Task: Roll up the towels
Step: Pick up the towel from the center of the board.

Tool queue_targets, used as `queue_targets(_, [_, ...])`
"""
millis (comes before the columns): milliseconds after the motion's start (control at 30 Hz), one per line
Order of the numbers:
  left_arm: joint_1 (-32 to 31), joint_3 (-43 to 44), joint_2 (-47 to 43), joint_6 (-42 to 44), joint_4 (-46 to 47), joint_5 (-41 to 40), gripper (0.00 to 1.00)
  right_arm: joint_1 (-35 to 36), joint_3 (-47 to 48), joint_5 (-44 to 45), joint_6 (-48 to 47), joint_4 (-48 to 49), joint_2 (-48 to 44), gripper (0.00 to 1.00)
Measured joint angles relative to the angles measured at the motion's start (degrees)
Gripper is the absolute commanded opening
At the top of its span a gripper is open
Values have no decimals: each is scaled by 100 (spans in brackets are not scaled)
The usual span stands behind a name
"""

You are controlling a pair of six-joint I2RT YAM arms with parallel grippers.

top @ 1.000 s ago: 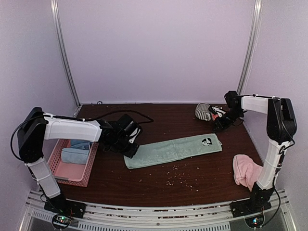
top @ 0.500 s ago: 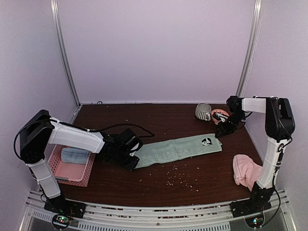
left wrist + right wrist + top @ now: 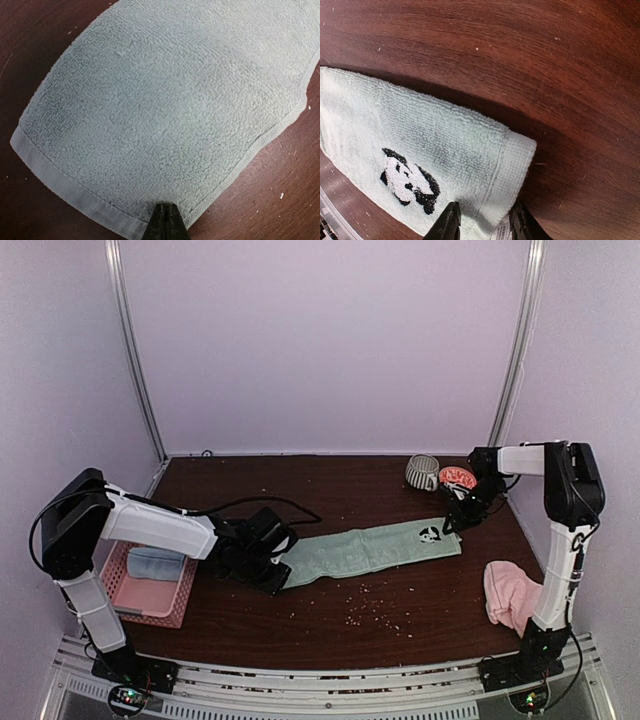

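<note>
- My left claw (image 3: 165,223) is pressed together right on the hem of the mint green towel (image 3: 370,550), at its left short end. It is only resting on top of the cloth, not pinching it, and the cloth lies flat on the table (image 3: 350,480) there.
- My right claw (image 3: 482,222) is spread, with one finger on each side of the opposite short hem, by the panda print (image 3: 410,180). Nothing is clamped there.
- Outward from both, the towel lies as a long strip between the two claws. Its long axis runs left to right, angled slightly away from me toward the right.
- I judge the roll must travel along that axis, from the left claw's end toward the right one.
- The light pink towel (image 3: 510,595) sits bunched at the near right, beside the right arm's base and well apart from both claws. The right arm is the nearer one.
</note>
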Motion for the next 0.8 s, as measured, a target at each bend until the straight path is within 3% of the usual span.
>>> queue_targets(233, [0, 0, 0, 2, 0, 0, 0, 138, -24, 31, 42, 57, 2, 24])
queue_targets(533, [0, 0, 0, 2, 0, -2, 0, 175, -46, 13, 190, 151, 15, 0])
queue_targets(733, [-2, 76, 15, 2, -109, -15, 0, 166, -46, -52, 197, 164, 20, 0])
queue_targets(800, [-13, 190, 33, 7, -289, -28, 4, 114, -31, -55, 186, 133, 20, 0])
